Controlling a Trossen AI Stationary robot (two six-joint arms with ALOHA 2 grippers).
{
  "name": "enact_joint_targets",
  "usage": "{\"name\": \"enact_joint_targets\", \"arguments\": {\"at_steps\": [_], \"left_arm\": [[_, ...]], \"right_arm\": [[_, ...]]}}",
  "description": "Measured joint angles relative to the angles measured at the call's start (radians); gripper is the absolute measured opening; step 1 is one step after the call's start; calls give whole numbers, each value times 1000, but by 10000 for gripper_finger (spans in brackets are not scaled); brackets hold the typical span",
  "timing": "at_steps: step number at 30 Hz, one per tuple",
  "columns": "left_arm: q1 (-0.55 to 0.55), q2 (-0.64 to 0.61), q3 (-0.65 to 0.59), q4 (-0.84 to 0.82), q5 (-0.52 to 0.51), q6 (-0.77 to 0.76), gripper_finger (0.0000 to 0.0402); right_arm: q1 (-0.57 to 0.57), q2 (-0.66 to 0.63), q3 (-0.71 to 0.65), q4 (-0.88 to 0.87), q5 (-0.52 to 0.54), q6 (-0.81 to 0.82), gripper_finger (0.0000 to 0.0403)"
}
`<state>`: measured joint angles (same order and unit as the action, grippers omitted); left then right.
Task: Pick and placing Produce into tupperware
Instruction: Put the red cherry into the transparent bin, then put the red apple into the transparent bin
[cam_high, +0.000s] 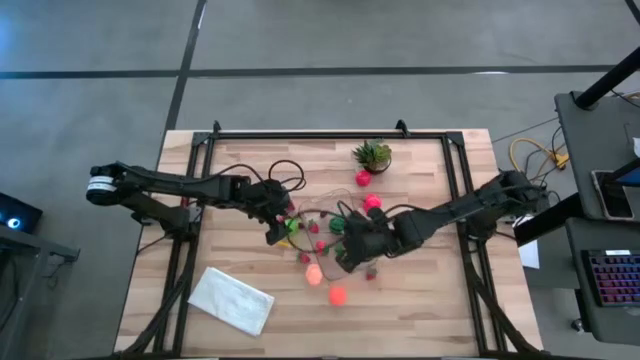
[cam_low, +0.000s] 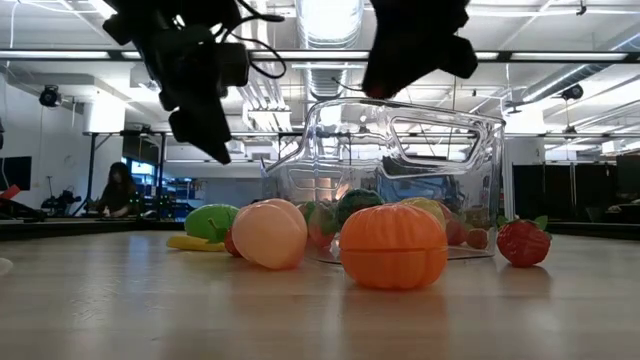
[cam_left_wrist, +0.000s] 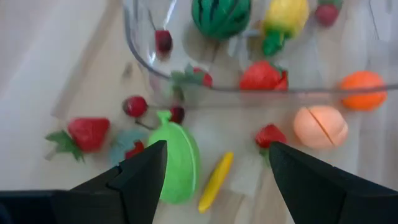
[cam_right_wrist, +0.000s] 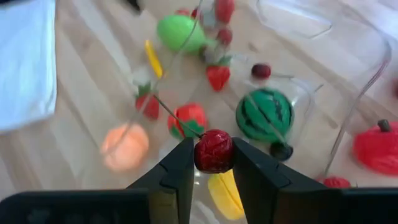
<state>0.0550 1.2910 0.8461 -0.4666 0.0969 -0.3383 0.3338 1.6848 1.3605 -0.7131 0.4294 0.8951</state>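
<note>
Small red berry (cam_right_wrist: 214, 150) pinched in right hand (cam_right_wrist: 211, 163) over the tub (cam_low: 400, 160); likely light, hard, slick plastic, so grip across its middle. Left hand (cam_left_wrist: 214, 168) wide, above green fruit (cam_left_wrist: 177, 162) on bench (cam_left_wrist: 50, 74).

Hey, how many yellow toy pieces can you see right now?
2: a rounded yellow piece inside the tupperware beside the striped watermelon, and a slim yellow piece on the table beside the lime green fruit. Others may be hidden.
</note>
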Motion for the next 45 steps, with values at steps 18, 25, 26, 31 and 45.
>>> {"name": "enact_joint_targets", "arguments": {"at_steps": [18,25,26,31,45], "left_arm": [[-6,-24,-67,5,55,9,267],[-3,-24,-61,26,17,7,267],[-3,-24,-61,33,12,6,267],[2,-24,-61,70,-13,3,267],[37,-29,-61,91,-20,3,267]], "right_arm": [[2,-7,26,56,221,312,254],[-28,-8,100,-95,293,510,247],[-38,-8,114,-166,278,580,245],[-58,-19,141,-460,179,747,236],[-179,-251,-149,-461,-55,674,224]]}}
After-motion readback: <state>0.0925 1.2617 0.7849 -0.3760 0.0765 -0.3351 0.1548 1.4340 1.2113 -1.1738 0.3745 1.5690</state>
